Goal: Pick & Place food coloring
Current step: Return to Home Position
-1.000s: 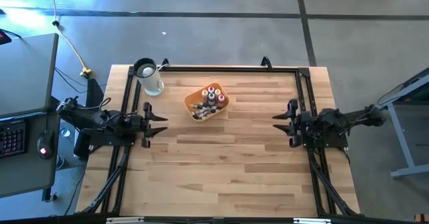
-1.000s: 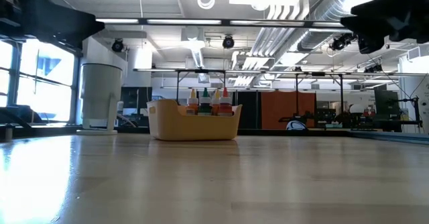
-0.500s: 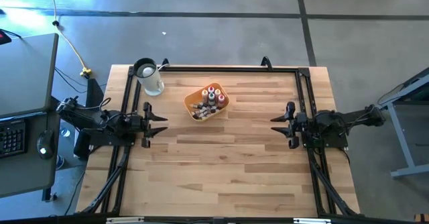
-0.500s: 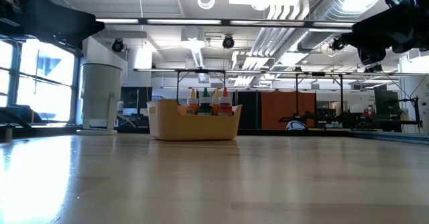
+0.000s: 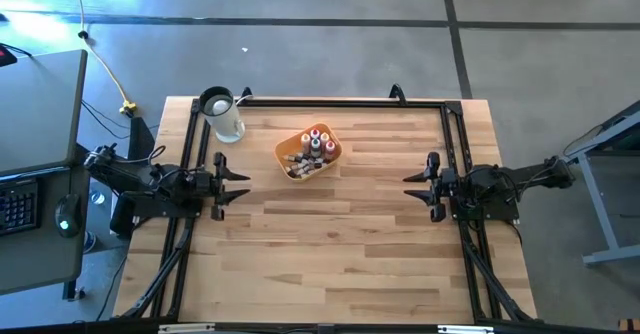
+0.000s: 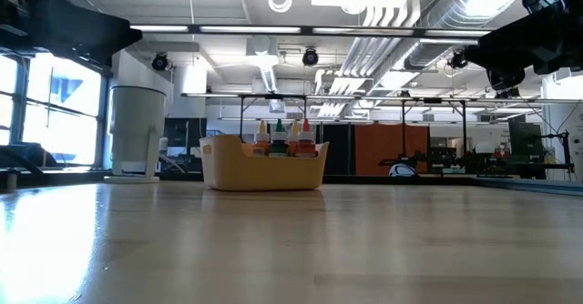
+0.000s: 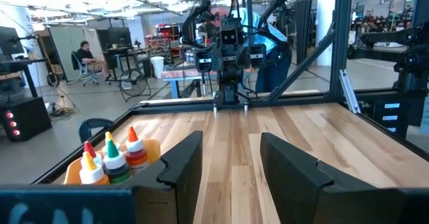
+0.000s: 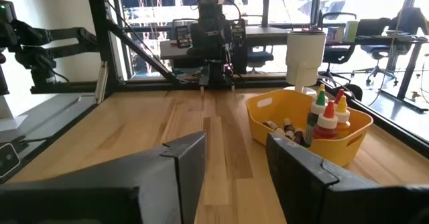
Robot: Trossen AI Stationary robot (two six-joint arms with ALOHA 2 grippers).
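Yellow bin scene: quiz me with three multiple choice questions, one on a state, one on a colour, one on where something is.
1. The left gripper and right gripper are: A) both shut on something; B) both open and empty; C) one open, one shut.
2. The jug beside the yellow bin is: A) black; B) red; C) white.
3. The food coloring bottles are: A) in the yellow bin; B) in the jug; C) held by the grippers.

Answers: 1 B, each wrist view shows that arm's fingers apart with nothing between them. 2 C, it is white in the high view. 3 A, their caps stand above the bin's rim in the low view.
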